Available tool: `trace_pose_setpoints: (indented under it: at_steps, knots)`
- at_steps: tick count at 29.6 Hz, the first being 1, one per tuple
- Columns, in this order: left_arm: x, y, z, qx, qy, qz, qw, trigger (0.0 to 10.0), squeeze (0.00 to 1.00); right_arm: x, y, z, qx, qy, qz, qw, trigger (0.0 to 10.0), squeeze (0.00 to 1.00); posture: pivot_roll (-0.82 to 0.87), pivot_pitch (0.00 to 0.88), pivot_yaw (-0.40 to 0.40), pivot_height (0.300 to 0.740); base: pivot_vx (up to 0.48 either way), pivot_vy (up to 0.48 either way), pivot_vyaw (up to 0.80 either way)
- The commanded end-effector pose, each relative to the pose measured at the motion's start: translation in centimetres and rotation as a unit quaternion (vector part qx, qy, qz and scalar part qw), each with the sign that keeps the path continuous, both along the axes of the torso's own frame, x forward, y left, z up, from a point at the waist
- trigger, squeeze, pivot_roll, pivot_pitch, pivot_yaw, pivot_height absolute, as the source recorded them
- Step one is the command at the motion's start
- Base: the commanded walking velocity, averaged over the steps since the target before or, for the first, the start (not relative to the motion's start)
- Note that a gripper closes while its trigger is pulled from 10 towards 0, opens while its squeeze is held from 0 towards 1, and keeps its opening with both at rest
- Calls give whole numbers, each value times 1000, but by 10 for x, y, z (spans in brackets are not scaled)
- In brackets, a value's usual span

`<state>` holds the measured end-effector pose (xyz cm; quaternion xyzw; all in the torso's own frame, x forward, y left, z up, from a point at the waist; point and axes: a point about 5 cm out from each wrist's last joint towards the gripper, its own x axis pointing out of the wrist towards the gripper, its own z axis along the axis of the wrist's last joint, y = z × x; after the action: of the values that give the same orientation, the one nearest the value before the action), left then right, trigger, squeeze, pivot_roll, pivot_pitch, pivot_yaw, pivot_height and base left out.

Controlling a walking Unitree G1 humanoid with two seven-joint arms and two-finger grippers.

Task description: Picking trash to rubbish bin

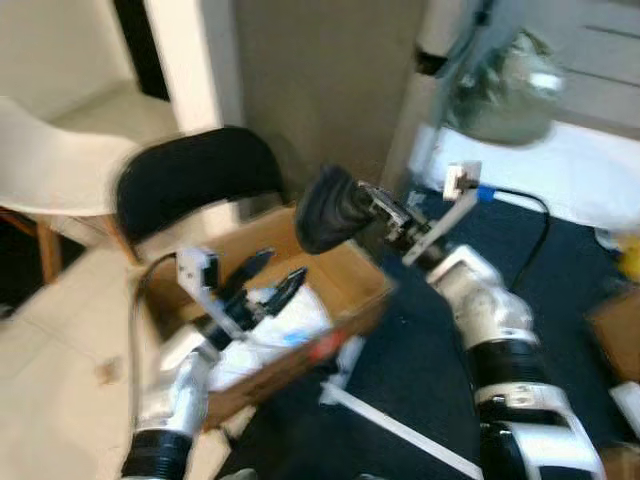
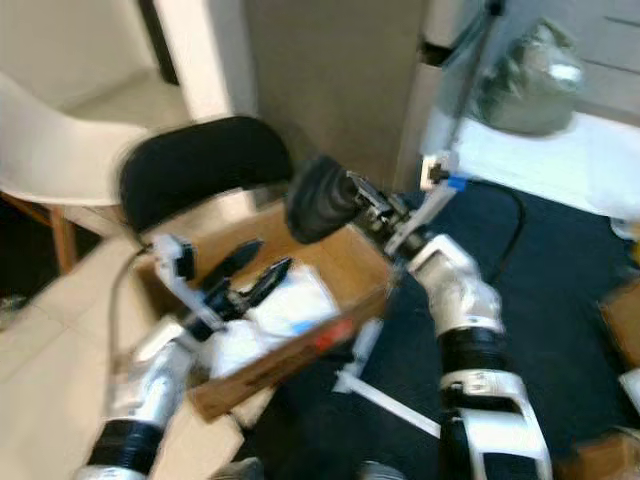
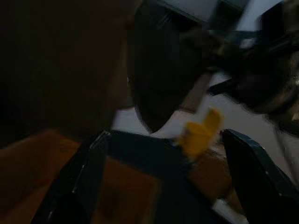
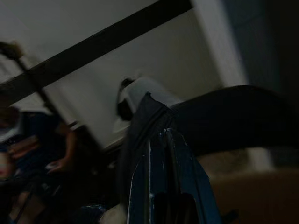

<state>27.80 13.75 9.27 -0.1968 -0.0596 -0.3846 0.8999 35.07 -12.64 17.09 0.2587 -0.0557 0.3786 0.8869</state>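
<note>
While the right gripper (image 1: 345, 210) clamped a soft, light black cloth (image 1: 322, 212) above the cardboard box (image 1: 345, 268), the left gripper (image 1: 268, 280) hung open at its eight o'clock.

Your left arm reaches forward and low, its left gripper (image 1: 268, 280) pointing away from you with the two black fingers (image 3: 88, 179) spread apart and nothing between them. Your right arm is raised higher and bent inward across your front. Its right gripper (image 1: 335, 205) is clamped on a dark bundle (image 2: 318, 200), fingers (image 4: 161, 186) pressed together.
</note>
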Motion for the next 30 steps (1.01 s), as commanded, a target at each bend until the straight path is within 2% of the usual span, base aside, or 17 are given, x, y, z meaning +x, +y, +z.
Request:
trace_pose_setpoints:
  at_steps: [1,10,19,30]
  knots:
    - [1,-2,1,3,-1,-5,1000,10000,0,0,-6,-1,-10,0,-8,1000,10000,0,37,24,-25,740,480,0,0]
    - [1,-3,1,3,-1,-5,1000,10000,0,-1,-5,-2,-25,-5,-8,1000,10000,0,37,24,-25,740,332,0,0]
    - [1,-2,1,-1,5,-6,1000,10000,0,-1,-7,-2,-29,-4,-4,1000,10000,0,37,28,-24,740,0,0,0]
    - [1,-2,1,0,6,-7,1000,10000,0,-14,-8,-6,-59,-30,74,995,10000,0,37,28,-24,740,0,0,0]
